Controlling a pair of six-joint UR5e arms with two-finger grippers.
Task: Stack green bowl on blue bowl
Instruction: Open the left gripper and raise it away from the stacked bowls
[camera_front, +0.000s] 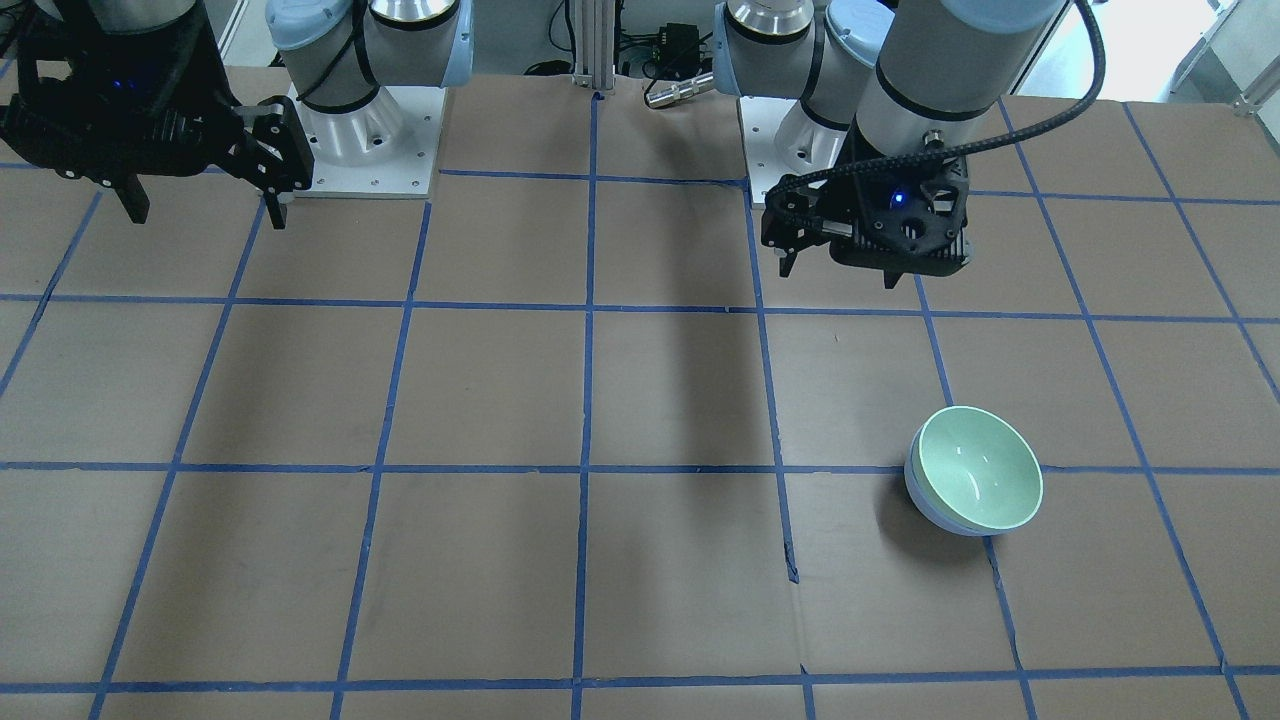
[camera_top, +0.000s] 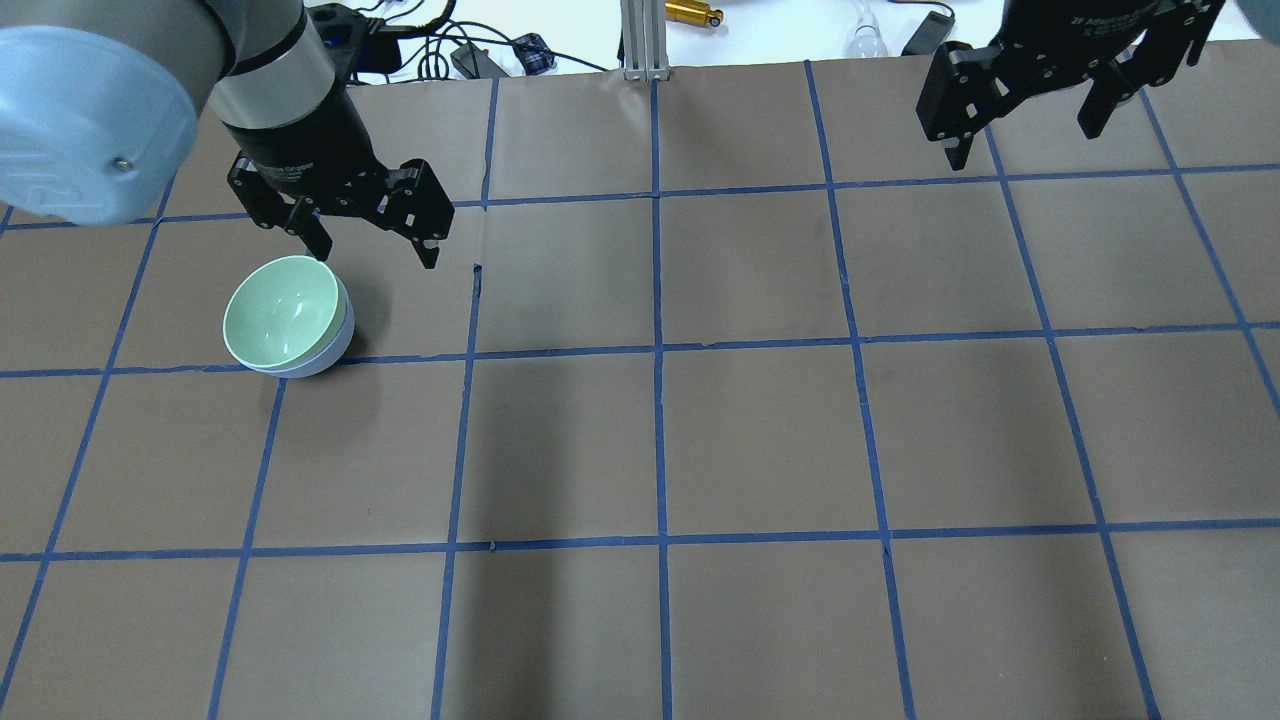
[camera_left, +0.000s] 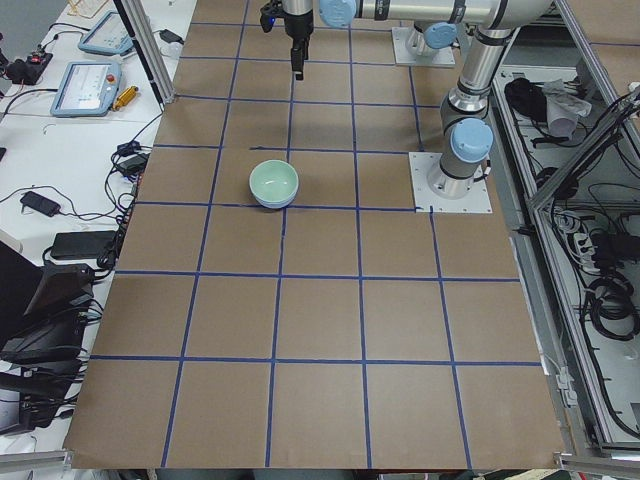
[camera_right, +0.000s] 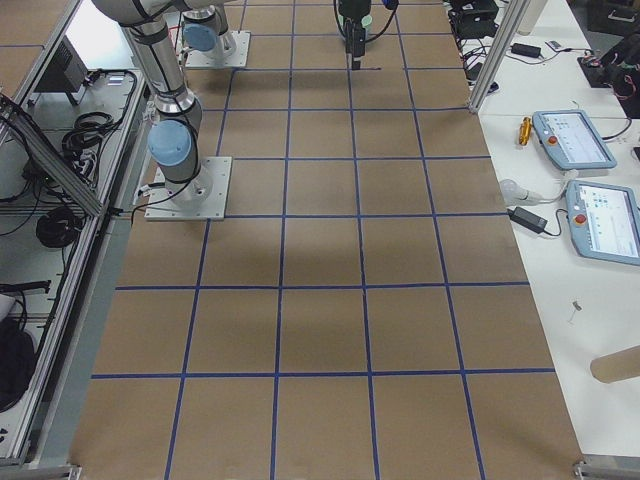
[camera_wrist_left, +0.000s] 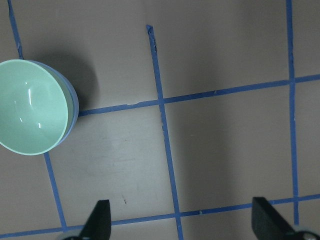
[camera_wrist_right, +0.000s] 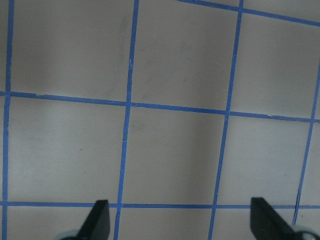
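Observation:
The green bowl (camera_top: 285, 312) sits nested inside the blue bowl (camera_top: 337, 350) on the table's left side. Only the blue bowl's outer rim shows under it. The pair also shows in the front view, green bowl (camera_front: 980, 470) in blue bowl (camera_front: 922, 500), in the left wrist view, green bowl (camera_wrist_left: 30, 112) in blue bowl (camera_wrist_left: 74, 107), and in the exterior left view (camera_left: 273, 183). My left gripper (camera_top: 378, 255) is open and empty, raised above the table just short of and to the right of the bowls. My right gripper (camera_top: 1022, 145) is open and empty, high over the far right.
Brown paper with a blue tape grid (camera_top: 657, 350) covers the table. The arm bases (camera_front: 365, 140) stand at the robot's edge. Cables and small tools (camera_top: 690, 12) lie past the far edge. Teach pendants (camera_right: 575, 140) lie on the side bench.

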